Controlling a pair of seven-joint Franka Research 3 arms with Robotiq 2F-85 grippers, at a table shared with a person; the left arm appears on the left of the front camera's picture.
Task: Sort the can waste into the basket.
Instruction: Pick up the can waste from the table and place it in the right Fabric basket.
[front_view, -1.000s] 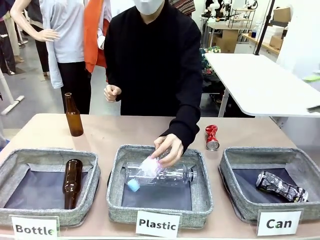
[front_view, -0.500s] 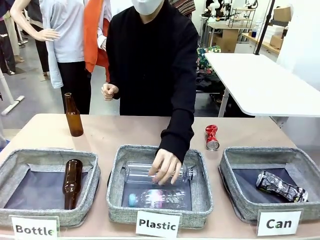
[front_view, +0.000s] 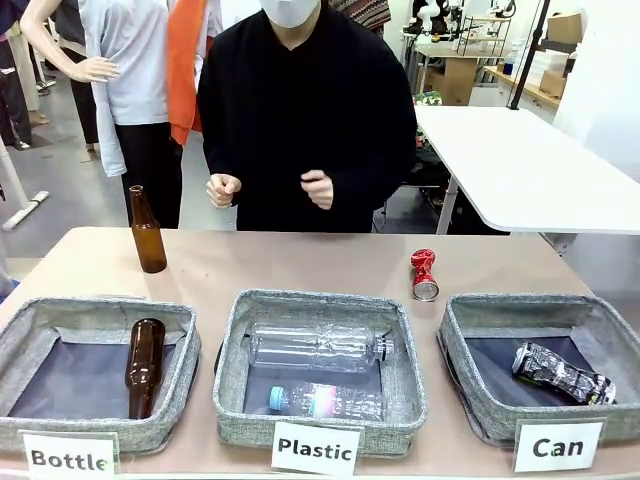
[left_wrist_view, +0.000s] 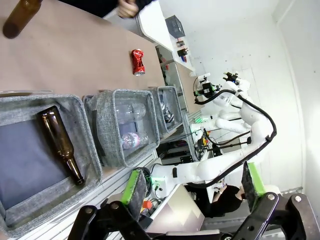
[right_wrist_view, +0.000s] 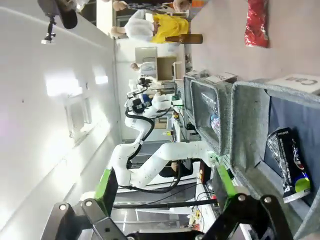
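Two pincers, your left pincer (left_wrist_view: 194, 186) and your right pincer (right_wrist_view: 165, 186), are open wide and hold nothing. You see the crushed black-and-silver metal can (front_view: 562, 373) lying inside the square grey fabric basket (front_view: 520, 304) marked "Can", at the front right corner of the brown table (front_view: 300, 260). The crushed red metal can (front_view: 424, 274) sits on the table just behind that basket, toward the far edge.

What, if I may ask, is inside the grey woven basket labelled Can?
Inside the grey woven basket lies one crushed black-and-silver can; its near wall hides the floor's front edge.
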